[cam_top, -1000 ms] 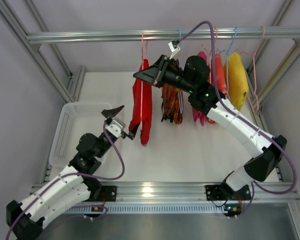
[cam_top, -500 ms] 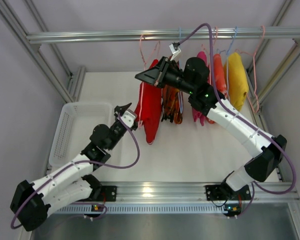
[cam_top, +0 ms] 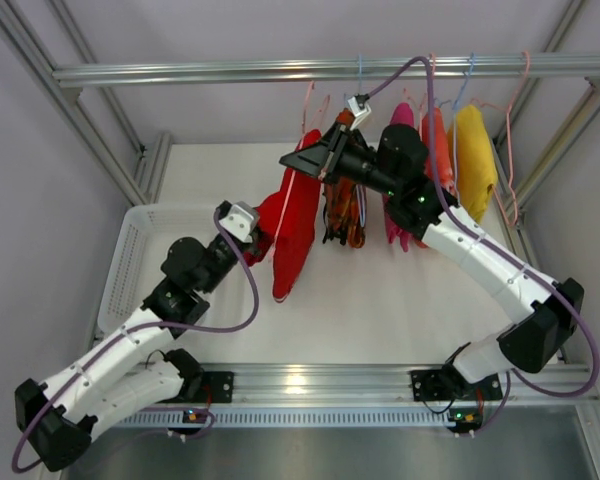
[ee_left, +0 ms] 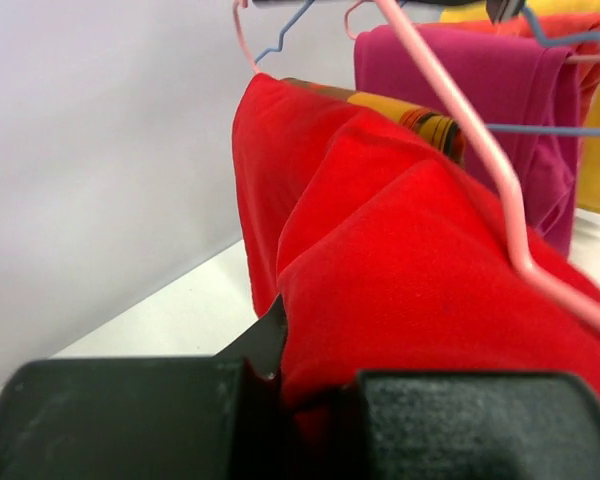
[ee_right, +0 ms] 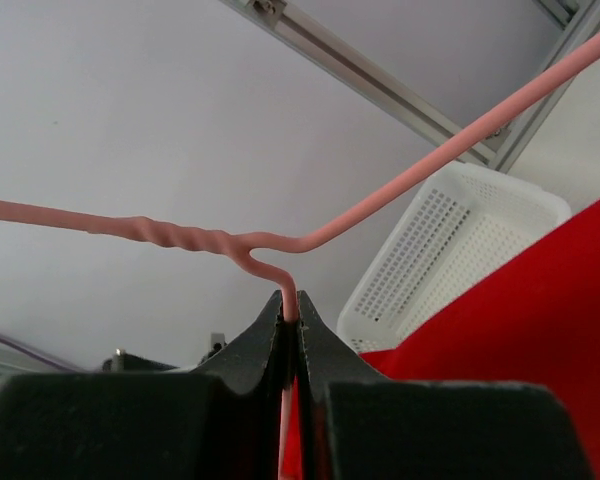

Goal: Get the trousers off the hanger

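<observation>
The plain red trousers (cam_top: 298, 215) (ee_left: 420, 260) hang folded over a pink wire hanger (cam_top: 292, 195) (ee_right: 180, 238). My left gripper (cam_top: 262, 236) (ee_left: 300, 385) is shut on their lower left fold, with red cloth bunched between the jaws. Higher up, my right gripper (cam_top: 292, 160) (ee_right: 290, 305) is shut on the hanger's wire just below its twisted neck. The orange patterned trousers (cam_top: 345, 215) (ee_left: 420, 115) hang right behind the red pair, partly hidden by my right arm.
A white perforated basket (cam_top: 130, 260) (ee_right: 450, 240) sits at the left of the table. Magenta (cam_top: 400, 115), orange-red (cam_top: 440, 140) and yellow (cam_top: 475, 150) garments hang from the metal rail (cam_top: 180, 72) at the right.
My left gripper went from open beside the red trousers to shut on them and drew their lower part leftward. My right gripper carried the hanger a little to the right.
</observation>
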You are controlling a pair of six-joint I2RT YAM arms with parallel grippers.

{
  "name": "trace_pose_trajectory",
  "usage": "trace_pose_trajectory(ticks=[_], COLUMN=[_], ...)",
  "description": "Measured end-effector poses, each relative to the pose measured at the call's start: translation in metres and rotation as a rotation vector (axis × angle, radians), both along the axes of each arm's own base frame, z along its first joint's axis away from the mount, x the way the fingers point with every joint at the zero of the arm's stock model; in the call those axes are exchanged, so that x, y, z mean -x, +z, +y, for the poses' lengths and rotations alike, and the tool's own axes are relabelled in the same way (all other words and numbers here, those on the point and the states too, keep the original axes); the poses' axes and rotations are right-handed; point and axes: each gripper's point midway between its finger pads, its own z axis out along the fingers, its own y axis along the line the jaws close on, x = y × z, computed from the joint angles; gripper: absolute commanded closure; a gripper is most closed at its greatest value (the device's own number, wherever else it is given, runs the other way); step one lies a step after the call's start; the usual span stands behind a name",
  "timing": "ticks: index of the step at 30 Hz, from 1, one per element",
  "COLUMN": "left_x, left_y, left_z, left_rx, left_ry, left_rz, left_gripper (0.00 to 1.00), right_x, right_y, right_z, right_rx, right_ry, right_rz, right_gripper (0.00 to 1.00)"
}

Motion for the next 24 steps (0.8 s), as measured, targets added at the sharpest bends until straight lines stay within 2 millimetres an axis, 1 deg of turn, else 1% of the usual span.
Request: trace_pose_trajectory(ticks=[3, 8, 10, 16, 20, 24], left_x=[0.004, 0.005, 0.004, 0.01, 0.014, 0.015], left_y=[0.019, 0.061, 0.075, 0.131, 0.169, 0.202], left_z=[-0.001, -0.001, -0.001, 0.003, 0.008, 0.015], left_rx=[0.019, 0.048, 0.061, 0.13, 0.165, 0.191], left_ry=[-0.014, -0.018, -0.016, -0.023, -0.021, 0.001], left_rz=[0.026, 0.031, 0.033, -0.005, -0.037, -0.066], left_gripper=[1.0, 1.0, 1.0, 1.0, 1.0, 1.0], right_x=[0.003, 0.008, 0.01, 0.013, 0.014, 0.018], right_y=[0.0, -0.005, -0.007, -0.029, -0.031, -0.032], right_z=[-0.004, -0.007, -0.009, -0.01, -0.011, -0.014], right_rx=[-0.004, -0.01, -0.006, 0.04, 0.042, 0.044], right_ry=[0.002, 0.007, 0.011, 0.021, 0.018, 0.024], right_rz=[-0.013, -0.038, -0.053, -0.07, -0.072, -0.083], right_gripper=[1.0, 1.0, 1.0, 1.0, 1.0, 1.0])
